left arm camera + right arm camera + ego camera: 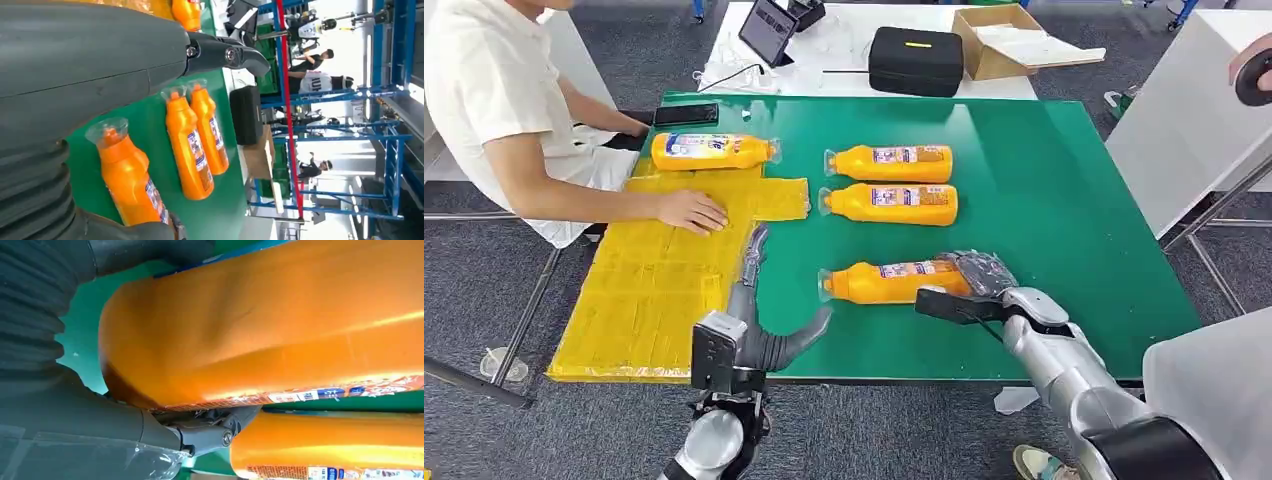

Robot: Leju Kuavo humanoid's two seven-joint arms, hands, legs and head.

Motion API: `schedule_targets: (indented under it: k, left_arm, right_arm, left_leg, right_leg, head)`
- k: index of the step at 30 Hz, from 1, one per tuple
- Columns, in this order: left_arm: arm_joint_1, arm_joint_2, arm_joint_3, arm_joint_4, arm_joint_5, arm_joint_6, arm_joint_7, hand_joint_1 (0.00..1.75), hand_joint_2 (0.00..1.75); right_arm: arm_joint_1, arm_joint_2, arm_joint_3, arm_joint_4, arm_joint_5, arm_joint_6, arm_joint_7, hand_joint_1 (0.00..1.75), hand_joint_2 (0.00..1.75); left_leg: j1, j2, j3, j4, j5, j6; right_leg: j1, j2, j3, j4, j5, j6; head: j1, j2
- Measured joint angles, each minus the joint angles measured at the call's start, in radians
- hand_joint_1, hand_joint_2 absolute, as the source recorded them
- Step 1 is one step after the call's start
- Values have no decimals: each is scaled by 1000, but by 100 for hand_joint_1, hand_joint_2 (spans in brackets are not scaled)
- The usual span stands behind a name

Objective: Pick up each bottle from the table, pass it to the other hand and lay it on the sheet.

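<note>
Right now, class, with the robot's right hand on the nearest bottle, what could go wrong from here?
1. The right hand grips the nearest bottle at its base end, so the capped end may sag or slip on lifting.
2. The open left hand waits apart from it; a poorly aligned handover could drop it.
3. A person's hand rests on the yellow sheet, so placing could bump it.

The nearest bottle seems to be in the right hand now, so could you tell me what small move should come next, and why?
Probably lift it. The right hand wraps the base of the nearest bottle, which lies on the green table, while the left hand waits open beside the yellow sheet.
</note>
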Motion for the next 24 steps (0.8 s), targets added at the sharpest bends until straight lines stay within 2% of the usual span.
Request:
schedule_targets:
  k: [8,12,15,18,24]
  left_arm:
    - [-1,0,0,0,21,-13,-3,0,175]
    - [8,-1,3,0,180,-133,-11,0,175]
    - [54,0,32,-19,348,-233,5,0,175]
    - [124,3,85,-46,484,-243,21,0,175]
    - [218,23,138,-114,529,-209,10,0,175]
  right_arm:
    - [5,0,-7,0,-22,-5,-13,175,175]
    - [35,11,-39,-5,-132,-96,-69,175,175]
    - [94,32,-82,-38,-219,-205,-97,175,175]
    - [182,55,-137,-126,-289,-306,-110,175,175]
    - [334,91,-198,-305,-334,-377,-110,175,175]
  left_leg:
    - [0,0,0,0,0,0]
    - [0,-1,-1,0,0,0]
    - [0,0,-3,0,0,0]
    - [1,-1,-6,0,0,0]
    - [1,-3,-13,0,0,0]
  right_leg:
    - [0,0,0,0,0,0]
    - [0,0,0,0,0,0]
    - [0,0,-1,0,0,0]
    - [1,0,-4,1,-1,0]
    - [1,-1,-11,1,-1,0]
  head:
    - [0,0]
    - [0,0]
    - [0,0]
    - [0,0]
    - [0,0]
